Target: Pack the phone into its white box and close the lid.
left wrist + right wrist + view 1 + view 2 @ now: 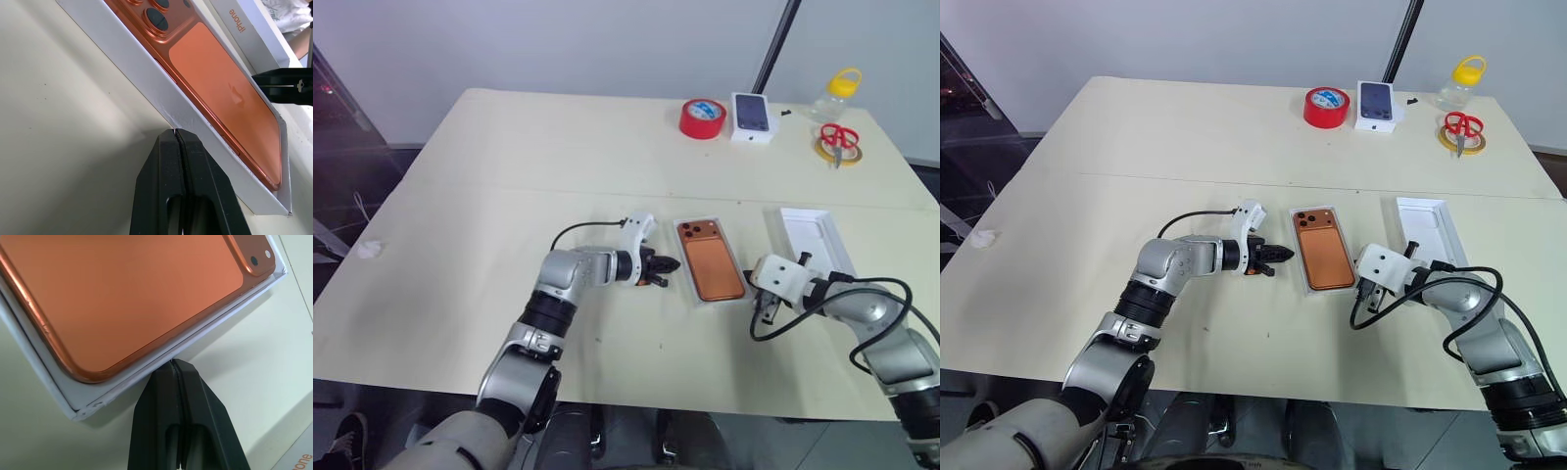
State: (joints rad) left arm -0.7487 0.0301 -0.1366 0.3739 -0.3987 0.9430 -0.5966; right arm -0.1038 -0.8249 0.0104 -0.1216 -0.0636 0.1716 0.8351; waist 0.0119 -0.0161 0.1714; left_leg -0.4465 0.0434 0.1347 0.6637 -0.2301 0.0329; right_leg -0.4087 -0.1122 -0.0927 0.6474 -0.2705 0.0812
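Slim orange phone (717,265) lies camera-side up in shallow white cardboard box (694,290), mid desk (509,196) nr front edge. Left tool (668,266) & right tool (766,311) flank box, both pinched shut, empty. Next: fetch white lid (815,238), lying open-face up toward right edge. Red tape roll (703,118), scissors (839,137) at far edge, clear of work.

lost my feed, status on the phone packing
Left gripper, right gripper shut, empty, flanking white box. Phone in box. Lid off, beside it.

head: high, looking down | wrists: close, flanking the white box (161,93)
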